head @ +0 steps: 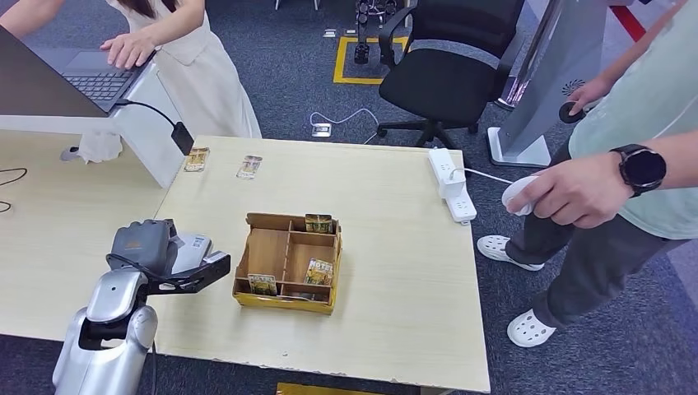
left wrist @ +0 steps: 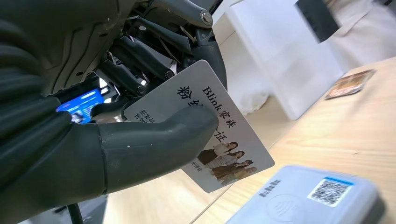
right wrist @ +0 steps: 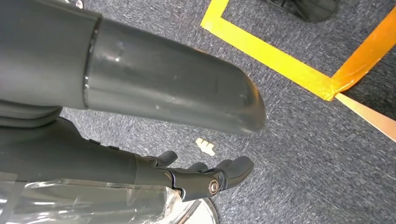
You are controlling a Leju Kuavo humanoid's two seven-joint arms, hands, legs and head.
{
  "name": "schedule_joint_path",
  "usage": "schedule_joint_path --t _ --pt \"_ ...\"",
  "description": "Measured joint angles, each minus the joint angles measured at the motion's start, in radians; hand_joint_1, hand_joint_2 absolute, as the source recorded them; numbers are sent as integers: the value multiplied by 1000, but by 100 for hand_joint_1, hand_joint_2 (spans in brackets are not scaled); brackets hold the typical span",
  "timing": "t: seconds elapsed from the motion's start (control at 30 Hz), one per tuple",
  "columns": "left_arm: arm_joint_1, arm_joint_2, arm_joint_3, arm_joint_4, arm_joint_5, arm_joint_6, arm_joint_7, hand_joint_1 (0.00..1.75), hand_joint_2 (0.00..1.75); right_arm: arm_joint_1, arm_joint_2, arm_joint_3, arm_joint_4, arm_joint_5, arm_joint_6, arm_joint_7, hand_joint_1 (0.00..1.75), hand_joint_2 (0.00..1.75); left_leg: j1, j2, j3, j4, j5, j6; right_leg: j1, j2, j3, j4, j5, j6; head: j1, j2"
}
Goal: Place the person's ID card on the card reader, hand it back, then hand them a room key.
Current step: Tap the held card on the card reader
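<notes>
The left hand (left wrist: 116, 116) pinches the ID card (left wrist: 219, 135) — thin, glossy, white plastic — between thumb and fingers, just above the rounded grey card reader (left wrist: 303, 196). The first step seems under way; next the card must be lowered flat onto the reader. The right hand (right wrist: 205, 177) hangs over carpet, fingers loosely apart, holding nothing. Farther off, room keys probably sit in the cardboard tray (head: 247, 247).

the left arm reaches forward over the near left of the counter (head: 395, 271). its robot hand (head: 152, 251) pinches the id card (left wrist: 210, 135) between thumb and fingers. the right robot hand (right wrist: 187, 135) hangs above the floor, fingers apart, holding nothing.
</notes>
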Motion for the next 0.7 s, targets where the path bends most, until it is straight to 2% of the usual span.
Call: schedule_joint_path --t 0.23,0.47,0.7 --pt "28 -2 0 3 -1 -19 85 175 175 -5 0 22 -12 -5 20 0 0 0 0 0 0 0 0 0 0 0 0 0 0 0 0 0" --pt "47 -12 0 24 -1 -61 98 175 175 -7 0 13 -6 49 36 -47 0 0 0 -1 -1 0 0 0 0 -1 0 0 0 0 0 0" --pt "53 -17 0 27 -1 -64 104 175 175 -7 0 11 -6 54 41 -52 0 0 0 -2 -1 0 0 0 0 -2 0 0 0 0 0 0"
